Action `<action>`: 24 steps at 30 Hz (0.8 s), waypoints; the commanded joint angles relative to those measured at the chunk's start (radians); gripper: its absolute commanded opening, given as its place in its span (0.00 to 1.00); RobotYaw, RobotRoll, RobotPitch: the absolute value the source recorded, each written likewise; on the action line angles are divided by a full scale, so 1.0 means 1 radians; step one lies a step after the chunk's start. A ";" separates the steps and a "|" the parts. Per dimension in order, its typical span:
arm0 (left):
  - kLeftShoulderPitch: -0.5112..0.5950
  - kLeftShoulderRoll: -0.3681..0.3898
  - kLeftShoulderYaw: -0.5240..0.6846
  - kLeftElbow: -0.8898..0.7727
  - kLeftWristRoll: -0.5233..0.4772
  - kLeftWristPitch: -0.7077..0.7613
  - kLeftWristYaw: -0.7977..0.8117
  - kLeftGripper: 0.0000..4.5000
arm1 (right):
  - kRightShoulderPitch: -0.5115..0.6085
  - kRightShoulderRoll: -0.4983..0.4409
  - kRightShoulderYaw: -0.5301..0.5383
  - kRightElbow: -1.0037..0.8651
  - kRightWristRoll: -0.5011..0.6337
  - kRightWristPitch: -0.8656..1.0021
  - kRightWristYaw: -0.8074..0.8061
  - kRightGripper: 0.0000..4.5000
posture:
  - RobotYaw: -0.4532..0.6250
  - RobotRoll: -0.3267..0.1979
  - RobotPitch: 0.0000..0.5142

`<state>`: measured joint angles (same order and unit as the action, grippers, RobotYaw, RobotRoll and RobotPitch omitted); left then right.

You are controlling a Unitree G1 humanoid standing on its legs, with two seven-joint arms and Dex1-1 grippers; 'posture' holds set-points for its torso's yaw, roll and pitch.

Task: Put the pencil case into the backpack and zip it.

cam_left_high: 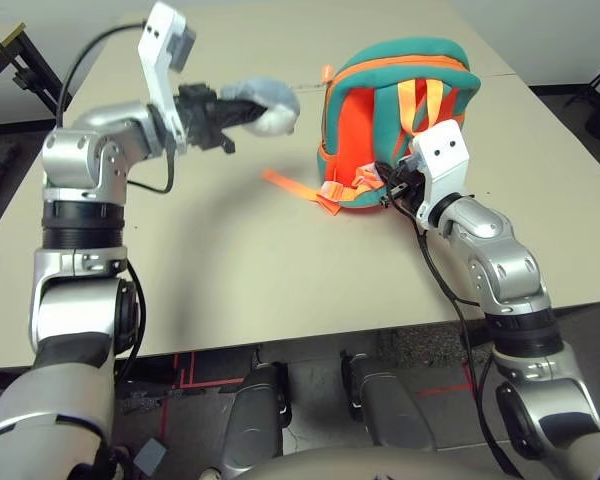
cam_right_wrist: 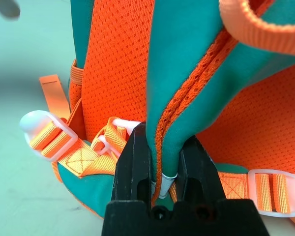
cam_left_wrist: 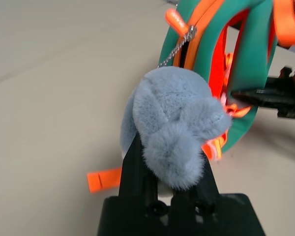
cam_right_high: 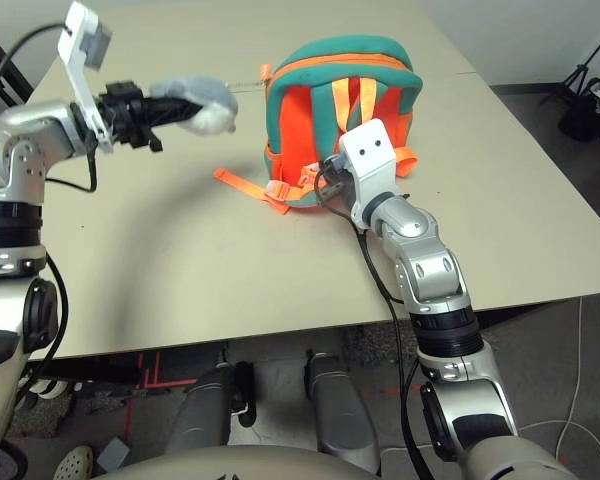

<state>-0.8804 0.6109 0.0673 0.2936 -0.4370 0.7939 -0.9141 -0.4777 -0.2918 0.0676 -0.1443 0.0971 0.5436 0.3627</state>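
With the right gripper [cam_right_wrist: 160, 162] pinching the teal edge of the upright backpack [cam_left_high: 395, 120] and the left gripper [cam_left_wrist: 169, 172] clenched on its plush toy [cam_left_wrist: 174, 128], pulling steadily along the zip line should close it cleanly; the pencil case is presumably inside.

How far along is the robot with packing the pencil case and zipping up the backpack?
Mid-zipping, it seems. The pencil case isn't on the table, presumably already inside. The left gripper pulls the plush toy chained to the zipper, while the right gripper pinches the backpack's teal edge. Whether the zip is fully closed isn't visible.
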 commanded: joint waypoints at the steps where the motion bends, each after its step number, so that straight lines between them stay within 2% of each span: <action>1: 0.082 -0.007 -0.004 0.044 0.021 -0.004 0.022 0.02 | 0.014 0.002 0.025 0.033 0.001 0.015 0.022 0.09 | 0.33 0.62 0.28; 7: 0.141 -0.068 -0.066 0.101 0.060 -0.043 0.030 0.02 | 0.009 0.000 0.024 0.034 0.000 0.017 0.025 0.09 | 0.33 0.62 0.28; 14: 0.143 -0.156 -0.133 0.223 0.113 -0.117 0.034 0.02 | 0.007 0.004 0.027 0.032 0.001 0.021 0.025 0.09 | 0.33 0.62 0.30; 18: 0.145 -0.169 -0.152 0.256 0.136 -0.148 0.023 0.02 | 0.007 0.006 0.028 0.029 0.001 0.024 0.023 0.09 | 0.32 0.62 0.30; 24: 0.116 -0.164 -0.108 0.242 0.111 -0.141 0.035 0.02 | 0.005 0.006 0.025 0.027 0.001 0.027 0.022 0.09 | 0.32 0.62 0.30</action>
<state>-0.7739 0.4369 -0.0441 0.5205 -0.3455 0.6298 -0.8938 -0.4830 -0.2937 0.0667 -0.1323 0.0959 0.5477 0.3717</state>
